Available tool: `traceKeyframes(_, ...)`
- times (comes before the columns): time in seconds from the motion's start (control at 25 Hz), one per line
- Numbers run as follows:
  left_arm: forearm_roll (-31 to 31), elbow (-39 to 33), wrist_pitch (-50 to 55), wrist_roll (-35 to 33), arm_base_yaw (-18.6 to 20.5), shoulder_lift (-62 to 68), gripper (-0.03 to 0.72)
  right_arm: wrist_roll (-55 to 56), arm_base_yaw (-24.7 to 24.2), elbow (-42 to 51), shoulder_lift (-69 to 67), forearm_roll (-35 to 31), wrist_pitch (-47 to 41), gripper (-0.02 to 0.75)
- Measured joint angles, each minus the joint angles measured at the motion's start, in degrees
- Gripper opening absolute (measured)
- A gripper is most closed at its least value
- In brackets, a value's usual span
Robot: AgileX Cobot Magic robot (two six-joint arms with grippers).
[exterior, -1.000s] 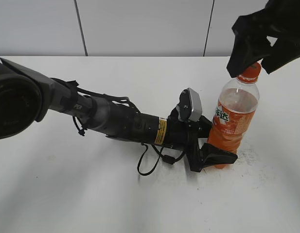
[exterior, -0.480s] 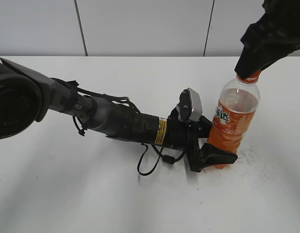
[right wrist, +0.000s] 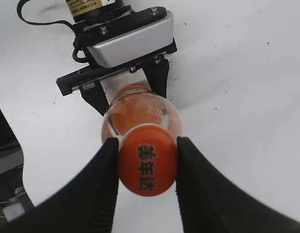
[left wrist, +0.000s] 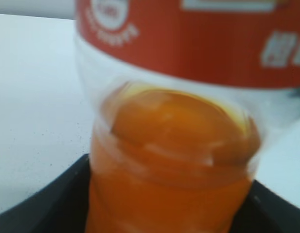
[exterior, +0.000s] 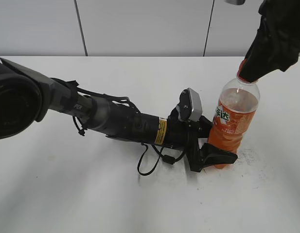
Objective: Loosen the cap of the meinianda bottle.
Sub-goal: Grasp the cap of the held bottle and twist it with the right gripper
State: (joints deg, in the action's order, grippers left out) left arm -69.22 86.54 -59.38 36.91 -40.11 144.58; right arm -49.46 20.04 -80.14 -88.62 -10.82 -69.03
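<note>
The meinianda bottle [exterior: 234, 121] stands upright on the white table, clear plastic with orange drink and an orange label. My left gripper [exterior: 215, 154] is shut on its ribbed lower body; the bottle fills the left wrist view [left wrist: 174, 160]. My right gripper [exterior: 254, 65] comes down from above and is shut on the orange cap [right wrist: 147, 165], one black finger on each side [right wrist: 146, 167]. The cap's top shows dark Chinese characters. In the exterior view the cap is mostly hidden behind the right gripper's fingers.
The left arm [exterior: 115, 121] lies low across the table from the left, with a loose black cable loop [exterior: 150, 165] beside it. The white table [exterior: 91, 194] extends around the bottle. A grey panelled wall stands behind.
My right gripper has turned at the bottle's top and closed on the cap, which was in plain sight a second ago. The left gripper and bottle have not moved.
</note>
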Motion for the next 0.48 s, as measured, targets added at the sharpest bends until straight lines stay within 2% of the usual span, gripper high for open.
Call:
traceKeyframes(0.12, -0.1, 0.0, 0.0, 0.0, 0.0, 0.0, 0.545, 4.1, 0.0, 0.0, 0.0, -0.1, -0.3, 0.326)
traceKeyframes(0.2, -0.2, 0.0, 0.0, 0.0, 0.0, 0.0, 0.545, 9.4, 0.0, 0.0, -0.1, 0.0, -0.4, 0.437)
traceKeyframes(0.28, -0.2, 0.0, -0.1, 0.0, 0.0, 0.0, 0.545, 15.3, 0.0, 0.0, -0.1, 0.0, -0.2, 0.508)
traceKeyframes(0.48, -0.2, 0.0, -0.1, 0.0, 0.0, 0.0, 0.545, 32.4, 0.0, 0.0, -0.1, 0.1, 2.2, 0.552)
